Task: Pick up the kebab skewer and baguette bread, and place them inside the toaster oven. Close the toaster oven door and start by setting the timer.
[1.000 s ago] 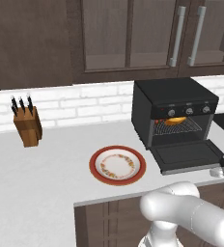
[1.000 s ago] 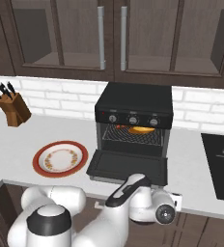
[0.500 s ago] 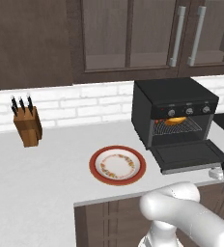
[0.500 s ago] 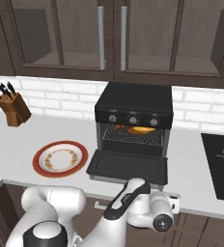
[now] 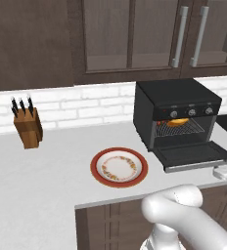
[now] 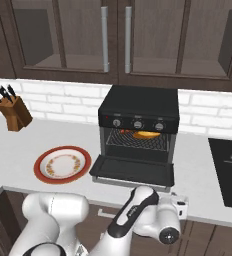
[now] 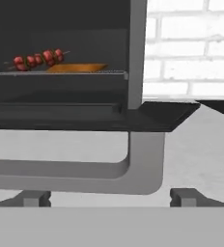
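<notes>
The kebab skewer [image 7: 39, 58] and baguette bread [image 7: 75, 68] lie on the rack inside the toaster oven [image 6: 139, 112]. Its door [image 6: 133, 171] hangs open over the counter, short of its front edge, and the gripper [image 7: 109, 197] sits spread wide, empty, just below the door handle [image 7: 85, 171].

A red-rimmed patterned plate [image 5: 119, 167] lies near the worktop's [image 5: 47, 185] front edge; a wooden knife block [image 5: 27, 126] stands at the back edge.

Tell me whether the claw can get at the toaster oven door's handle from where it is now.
Probably yes. In the hand view the claw is open, its tips both below the grey bar handle of the lowered toaster oven door, with nothing between them.
</notes>
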### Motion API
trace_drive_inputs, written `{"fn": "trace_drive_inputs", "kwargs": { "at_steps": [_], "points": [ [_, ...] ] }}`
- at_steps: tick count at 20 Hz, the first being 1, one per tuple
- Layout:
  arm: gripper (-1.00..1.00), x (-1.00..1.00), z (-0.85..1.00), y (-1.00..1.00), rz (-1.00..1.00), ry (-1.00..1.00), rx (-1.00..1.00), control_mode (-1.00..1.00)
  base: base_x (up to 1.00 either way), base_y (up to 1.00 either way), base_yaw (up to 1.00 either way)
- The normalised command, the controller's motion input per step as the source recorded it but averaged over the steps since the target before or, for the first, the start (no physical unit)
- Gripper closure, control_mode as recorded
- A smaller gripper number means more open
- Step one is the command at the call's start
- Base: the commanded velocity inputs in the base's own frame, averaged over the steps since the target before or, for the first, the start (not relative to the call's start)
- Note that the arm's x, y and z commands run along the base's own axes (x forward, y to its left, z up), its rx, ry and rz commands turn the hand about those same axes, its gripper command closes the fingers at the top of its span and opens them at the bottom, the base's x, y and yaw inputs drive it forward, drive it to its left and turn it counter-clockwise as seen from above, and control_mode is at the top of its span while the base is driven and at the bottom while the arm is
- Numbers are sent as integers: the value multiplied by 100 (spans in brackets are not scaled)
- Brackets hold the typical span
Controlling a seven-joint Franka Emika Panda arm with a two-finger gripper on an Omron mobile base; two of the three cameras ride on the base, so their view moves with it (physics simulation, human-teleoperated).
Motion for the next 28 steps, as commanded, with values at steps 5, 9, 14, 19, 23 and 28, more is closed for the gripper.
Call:
{"fn": "trace_drive_inputs", "kwargs": {
  "at_steps": [5,9,14,19,23,28],
  "points": [
    [-100,27,45,14,0,-12,0,-100,0,0,0],
    [-100,36,37,26,0,-9,0,-100,0,0,0],
    [-100,37,30,31,0,-6,0,-100,0,0,0],
    [-100,44,20,28,0,0,0,-100,0,0,0],
    [-100,48,17,26,0,0,0,-100,0,0,0],
    [-100,40,19,23,0,0,0,-100,0,0,0]
  ]
}}
